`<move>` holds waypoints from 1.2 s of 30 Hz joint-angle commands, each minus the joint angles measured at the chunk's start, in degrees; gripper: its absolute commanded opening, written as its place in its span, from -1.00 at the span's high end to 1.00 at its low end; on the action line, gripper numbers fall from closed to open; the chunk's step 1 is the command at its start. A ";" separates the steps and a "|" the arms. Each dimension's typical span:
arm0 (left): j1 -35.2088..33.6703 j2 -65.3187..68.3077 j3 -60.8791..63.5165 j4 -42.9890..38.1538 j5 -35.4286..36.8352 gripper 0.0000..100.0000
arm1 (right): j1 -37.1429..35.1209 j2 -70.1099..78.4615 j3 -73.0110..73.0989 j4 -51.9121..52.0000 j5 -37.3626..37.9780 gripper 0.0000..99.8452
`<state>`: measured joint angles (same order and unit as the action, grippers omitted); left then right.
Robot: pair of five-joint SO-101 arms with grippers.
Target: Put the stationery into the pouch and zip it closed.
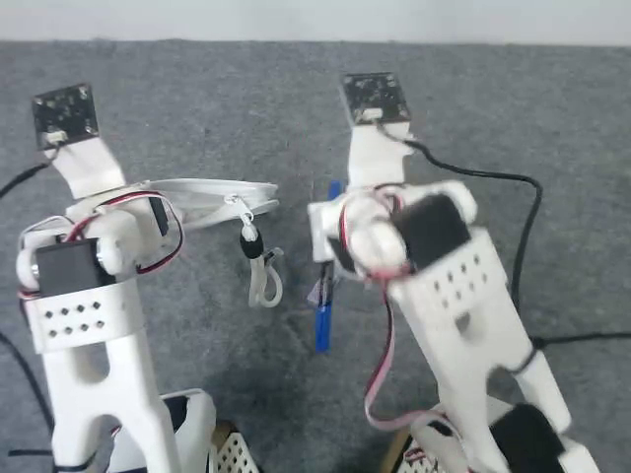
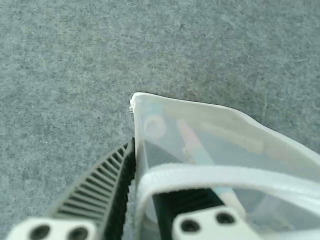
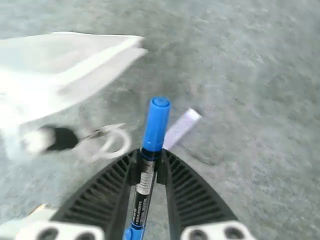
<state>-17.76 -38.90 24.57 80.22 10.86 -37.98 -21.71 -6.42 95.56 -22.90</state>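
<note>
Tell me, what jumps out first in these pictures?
The bright blue marker, pinched in the right tool, stands out against the grey table. Beside it, the left tool grips one wall of a translucent white pouch, with stationery showing through.

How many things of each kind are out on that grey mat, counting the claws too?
pouch: 1
blue marker: 1
small pale piece lying on the mat: 1
claws: 2, the left claw clamped on the pouch, the right claw on the blue marker
Total: 5. What is inside the pouch is too blurred to count.
</note>
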 commanded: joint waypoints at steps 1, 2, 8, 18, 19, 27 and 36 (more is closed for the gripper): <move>-0.26 -0.53 -0.66 -2.29 0.97 0.98 | -3.74 -6.55 -0.44 -0.92 0.70 0.99; -0.18 -0.53 -0.66 -2.29 0.97 0.98 | -4.53 -7.52 -0.53 -1.01 0.70 0.99; -0.09 -0.53 -0.66 -2.29 1.05 0.98 | -5.76 -12.53 -0.44 -7.69 0.53 0.99; -0.09 -0.53 -0.66 -2.29 1.05 0.98 | -7.69 -17.36 -0.35 -15.96 0.53 0.99; -0.09 -0.53 -0.66 -2.29 1.05 0.98 | -8.40 -17.36 -0.35 -16.57 0.53 0.99; -0.09 -0.53 -0.66 -2.29 1.05 0.98 | -12.09 -17.80 -0.35 -24.04 0.79 0.99; -0.09 -0.53 -0.66 -2.29 1.05 0.98 | -11.38 -17.36 -0.35 -34.24 0.88 0.99</move>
<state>-17.76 -38.90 24.57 80.22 10.86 -49.41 -37.36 -6.42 65.32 -22.90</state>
